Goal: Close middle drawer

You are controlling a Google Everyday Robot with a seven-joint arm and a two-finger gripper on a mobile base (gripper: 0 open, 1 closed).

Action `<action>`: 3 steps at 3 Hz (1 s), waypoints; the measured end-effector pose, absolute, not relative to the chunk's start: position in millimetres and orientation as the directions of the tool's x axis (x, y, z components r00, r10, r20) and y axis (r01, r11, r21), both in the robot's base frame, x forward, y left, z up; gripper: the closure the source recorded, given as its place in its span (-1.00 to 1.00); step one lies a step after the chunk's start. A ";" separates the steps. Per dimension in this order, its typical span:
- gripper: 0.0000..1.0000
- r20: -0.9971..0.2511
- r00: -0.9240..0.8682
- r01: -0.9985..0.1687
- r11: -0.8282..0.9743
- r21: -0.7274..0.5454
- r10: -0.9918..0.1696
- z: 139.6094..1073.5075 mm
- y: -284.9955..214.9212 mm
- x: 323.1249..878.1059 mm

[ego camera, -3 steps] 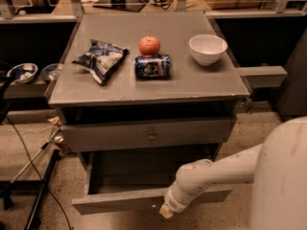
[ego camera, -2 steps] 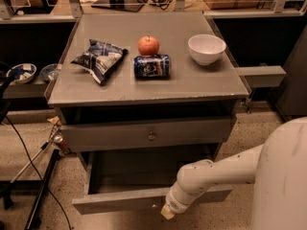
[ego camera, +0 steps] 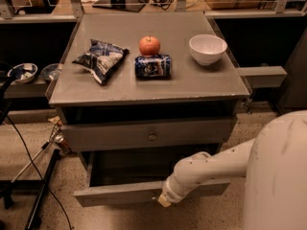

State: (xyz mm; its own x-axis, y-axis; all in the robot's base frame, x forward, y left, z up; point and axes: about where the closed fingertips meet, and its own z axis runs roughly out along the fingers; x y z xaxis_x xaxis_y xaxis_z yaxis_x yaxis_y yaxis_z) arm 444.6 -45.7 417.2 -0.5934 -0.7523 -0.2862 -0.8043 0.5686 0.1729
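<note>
The middle drawer (ego camera: 115,194) is a wide, shallow grey drawer pulled well out of the cabinet, with its dark inside showing. My gripper (ego camera: 164,201) is at the end of the white arm, low and against the middle of this drawer's front. The drawer's knob shows just left of it. Above it, the taller-fronted grey drawer (ego camera: 105,137) with a round knob (ego camera: 152,136) sits nearly shut. The lowest drawer is out of view.
On the cabinet top (ego camera: 206,85) are a chip bag (ego camera: 101,59), an apple (ego camera: 149,45), a can on its side (ego camera: 152,66) and a white bowl (ego camera: 207,48). Two bowls (ego camera: 21,72) sit on a left shelf. Cables and a stand leg (ego camera: 41,190) lie on the floor at left. My white body (ego camera: 278,176) fills the lower right.
The gripper and the middle drawer's front have moved a little inward toward the cabinet. The things on top have not moved.
</note>
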 end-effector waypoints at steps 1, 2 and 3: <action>1.00 -0.286 -0.593 -0.804 0.569 0.173 -0.752 417.2 -45.7 444.6; 1.00 -0.250 -0.631 -0.775 0.609 0.171 -0.734 401.1 -60.7 446.8; 1.00 -0.252 -0.628 -0.777 0.606 0.169 -0.736 400.5 -58.0 448.2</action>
State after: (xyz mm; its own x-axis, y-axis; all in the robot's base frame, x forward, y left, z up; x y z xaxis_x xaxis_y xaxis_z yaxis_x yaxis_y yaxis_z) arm 448.2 -58.0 400.5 -0.6284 -0.7358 -0.2524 -0.7773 0.6061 0.1685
